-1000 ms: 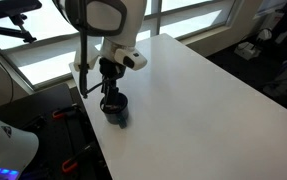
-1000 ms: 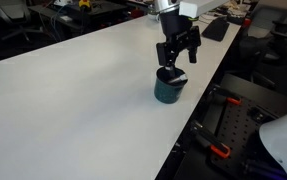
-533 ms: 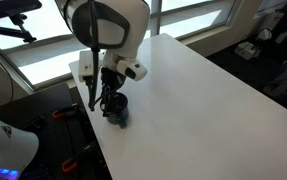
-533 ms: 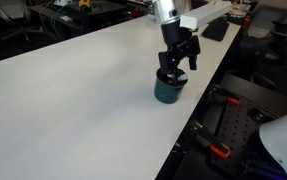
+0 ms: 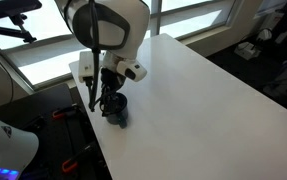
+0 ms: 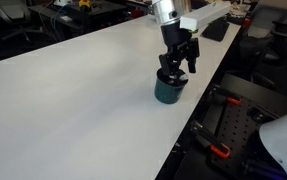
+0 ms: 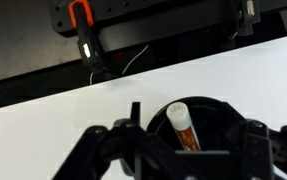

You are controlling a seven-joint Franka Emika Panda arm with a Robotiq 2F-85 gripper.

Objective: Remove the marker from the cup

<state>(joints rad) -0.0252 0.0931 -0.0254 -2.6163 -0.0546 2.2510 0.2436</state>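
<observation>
We are at the grasping step: the gripper (image 6: 174, 72) hangs low over the cup (image 6: 169, 92), its fingers (image 7: 111, 140) reaching down around the cup's mouth near the edge of the surface (image 6: 83, 90). In the wrist view the marker (image 7: 182, 125) stands inside the cup directly beneath the gripper and between its two fingers, with its pale tip pointing up and its reddish body going down into the dark interior. It seems to lean against the cup's wall rather than stand straight. The jaws stand well apart, one on each side of the marker, and we see no contact with it, so we judge that nothing is held. The marker has not yet left the cup. The next move calls for bringing the fingers together on the marker's upper part without pinching the cup's rim, and then for a straight lift until the marker's lower end is above the rim. A slanted pull could drag or tip the cup.
</observation>
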